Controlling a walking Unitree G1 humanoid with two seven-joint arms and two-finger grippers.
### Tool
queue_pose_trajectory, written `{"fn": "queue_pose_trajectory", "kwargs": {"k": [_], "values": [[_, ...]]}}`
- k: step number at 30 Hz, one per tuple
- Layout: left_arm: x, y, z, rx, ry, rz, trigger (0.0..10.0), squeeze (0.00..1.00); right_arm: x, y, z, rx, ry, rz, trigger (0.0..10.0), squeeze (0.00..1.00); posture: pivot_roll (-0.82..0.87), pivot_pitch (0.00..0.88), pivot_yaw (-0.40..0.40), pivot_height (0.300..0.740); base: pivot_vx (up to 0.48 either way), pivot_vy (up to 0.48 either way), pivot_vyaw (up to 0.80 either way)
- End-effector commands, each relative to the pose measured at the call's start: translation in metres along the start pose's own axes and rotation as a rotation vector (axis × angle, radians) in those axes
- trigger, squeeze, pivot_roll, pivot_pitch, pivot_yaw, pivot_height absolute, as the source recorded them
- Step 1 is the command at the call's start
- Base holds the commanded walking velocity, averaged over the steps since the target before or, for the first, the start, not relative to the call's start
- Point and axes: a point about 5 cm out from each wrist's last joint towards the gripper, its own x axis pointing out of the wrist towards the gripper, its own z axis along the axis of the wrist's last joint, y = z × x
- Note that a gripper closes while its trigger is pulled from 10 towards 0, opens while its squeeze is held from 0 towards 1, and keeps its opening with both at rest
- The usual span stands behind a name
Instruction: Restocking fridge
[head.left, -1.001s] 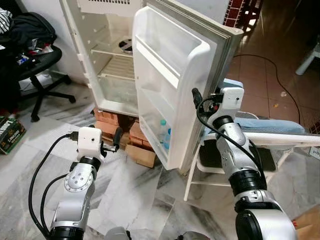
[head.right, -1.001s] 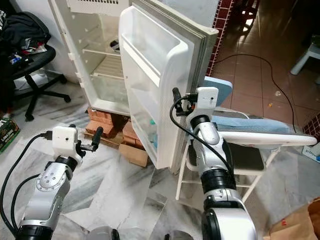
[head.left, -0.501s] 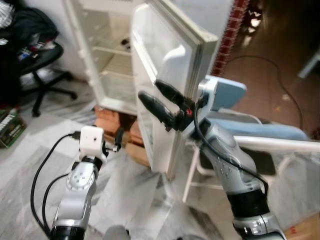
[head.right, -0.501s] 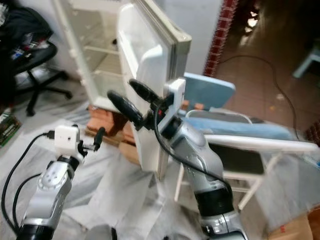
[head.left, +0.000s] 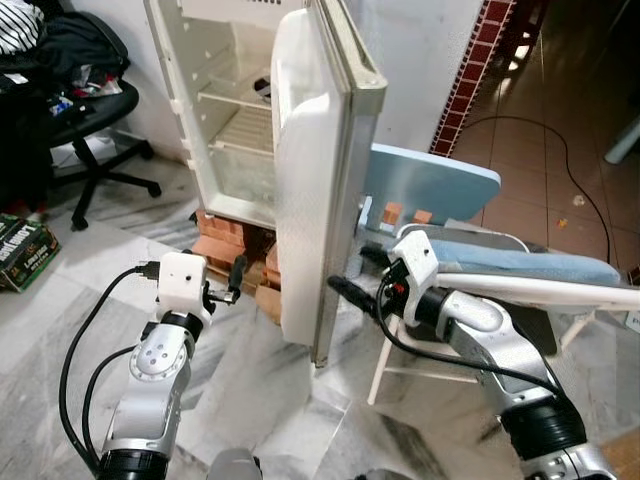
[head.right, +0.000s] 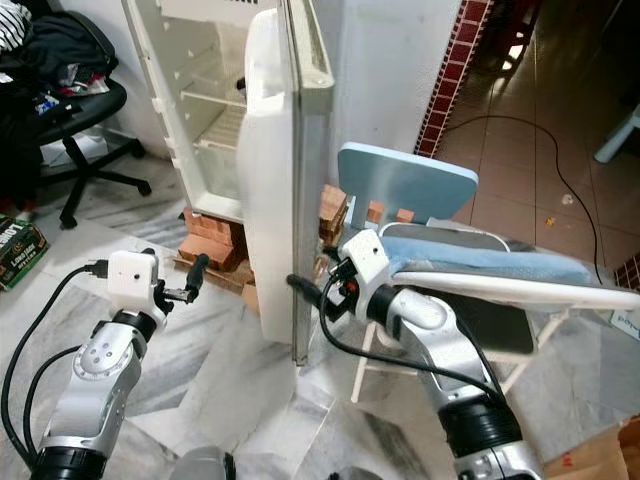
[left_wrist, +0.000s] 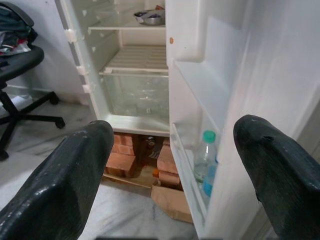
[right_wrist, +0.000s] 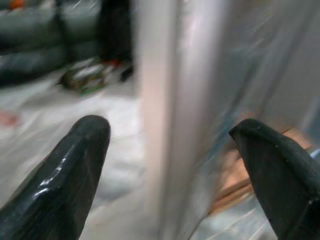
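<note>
My right gripper was spread wide at the fridge door's lower edge; my left gripper, also spread, hung before the fridge.

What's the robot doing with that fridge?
It's restocking the fridge, which sits on bricks with its door swung open. The right tool is open and reaching low at the door's outer edge. The left tool is open too, held in front of the fridge with nothing in it. A bottle stands in the door's bottom shelf, and a bowl sits high up inside.
</note>
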Motion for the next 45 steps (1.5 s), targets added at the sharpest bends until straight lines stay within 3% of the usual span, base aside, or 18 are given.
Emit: {"fn": "queue_pose_trajectory", "kwargs": {"k": [1, 5, 8, 11, 13, 14, 15, 16, 18, 21, 25, 27, 28, 30, 35, 40, 42, 45], "values": [[0.003, 0.000, 0.002, 0.008, -0.004, -0.002, 10.0, 0.00, 0.007, -0.004, 0.021, 0.003, -0.109, -0.047, 10.0, 0.00, 0.02, 0.000, -0.034, 0.740, 0.000, 0.000, 0.00], [0.004, 0.000, 0.002, 0.007, -0.003, -0.003, 10.0, 0.00, 0.016, 0.001, 0.031, 0.001, -0.166, -0.055, 10.0, 0.00, 0.02, 0.000, -0.035, 0.740, 0.000, 0.000, 0.00], [0.004, 0.000, 0.002, 0.007, -0.004, -0.001, 10.0, 0.00, 0.032, 0.012, 0.046, 0.086, -0.247, -0.056, 10.0, 0.00, 0.03, 0.000, -0.038, 0.740, 0.000, 0.000, 0.00], [0.004, 0.001, 0.002, 0.006, -0.005, 0.003, 10.0, 0.00, 0.048, 0.037, 0.062, 0.215, -0.338, 0.012, 10.0, 0.00, 0.03, 0.000, -0.042, 0.740, 0.000, 0.000, 0.00], [0.005, 0.000, 0.002, 0.006, -0.005, 0.003, 10.0, 0.00, 0.049, 0.054, 0.075, 0.286, -0.394, 0.117, 10.0, 0.00, 0.04, 0.000, -0.047, 0.740, 0.000, 0.000, 0.00], [0.004, 0.000, 0.002, 0.008, -0.007, 0.006, 10.0, 0.00, 0.044, 0.077, 0.092, 0.394, -0.464, 0.297, 10.0, 0.00, 0.04, 0.000, -0.047, 0.740, 0.000, 0.000, 0.00], [0.004, 0.000, 0.002, 0.008, -0.007, 0.006, 10.0, 0.00, 0.044, 0.077, 0.092, 0.394, -0.464, 0.297, 10.0, 0.00, 0.04, 0.000, -0.047, 0.740, 0.000, 0.000, 0.00], [0.004, 0.001, 0.002, 0.008, -0.010, 0.013, 10.0, 0.00, 0.028, 0.103, 0.109, 0.450, -0.522, 0.544, 10.0, 0.00, 0.04, 0.000, -0.050, 0.740, 0.000, 0.000, 0.00], [0.004, 0.001, 0.002, 0.007, -0.010, 0.017, 10.0, 0.00, 0.011, 0.118, 0.115, 0.482, -0.543, 0.719, 10.0, 0.00, 0.04, 0.000, -0.052, 0.740, 0.000, 0.000, 0.00], [0.004, 0.001, 0.002, 0.006, -0.008, 0.014, 10.0, 0.00, 0.010, 0.117, 0.112, 0.495, -0.529, 0.719, 10.0, 0.00, 0.03, 0.000, -0.051, 0.740, 0.000, 0.000, 0.00], [0.005, 0.000, 0.001, 0.002, -0.003, 0.004, 10.0, 0.00, 0.021, 0.101, 0.081, 0.384, -0.402, 0.520, 10.0, 0.00, 0.02, 0.000, -0.048, 0.740, 0.000, 0.000, 0.00], [0.005, 0.000, 0.001, -0.001, -0.001, 0.002, 10.0, 0.00, 0.023, 0.081, 0.058, 0.304, -0.299, 0.312, 10.0, 0.00, 0.02, 0.000, -0.046, 0.740, 0.000, 0.000, 0.00], [0.005, 0.000, 0.001, -0.001, -0.001, 0.002, 10.0, 0.00, 0.023, 0.081, 0.058, 0.304, -0.299, 0.312, 10.0, 0.00, 0.02, 0.000, -0.046, 0.740, 0.000, 0.000, 0.00], [0.004, 0.000, 0.000, -0.006, 0.001, 0.004, 10.0, 0.00, 0.015, 0.054, 0.039, 0.245, -0.248, 0.063, 10.0, 0.00, 0.02, 0.000, -0.046, 0.740, 0.000, 0.000, 0.00], [0.003, 0.002, -0.003, -0.020, 0.019, 0.015, 10.0, 0.00, -0.007, 0.028, 0.014, 0.239, -0.211, -0.210, 10.0, 0.00, 0.02, 0.000, -0.048, 0.740, 0.000, 0.062, 0.00], [0.001, 0.003, -0.002, -0.005, 0.012, 0.022, 10.0, 0.00, -0.023, 0.018, -0.004, 0.170, -0.163, -0.369, 10.0, 0.00, 0.01, 0.000, -0.047, 0.740, 0.000, 0.446, 0.00], [-0.005, 0.008, 0.001, 0.027, -0.006, 0.036, 10.0, 0.00, -0.039, 0.011, -0.014, 0.145, -0.150, -0.495, 10.0, 0.00, 0.01, 0.000, -0.042, 0.740, 0.000, 0.480, 0.00], [-0.010, 0.013, -0.001, 0.054, 0.002, 0.048, 10.0, 0.00, -0.049, 0.009, -0.018, 0.115, -0.139, -0.544, 10.0, 0.00, 0.01, 0.000, -0.041, 0.740, 0.000, 0.480, 0.00]]}}
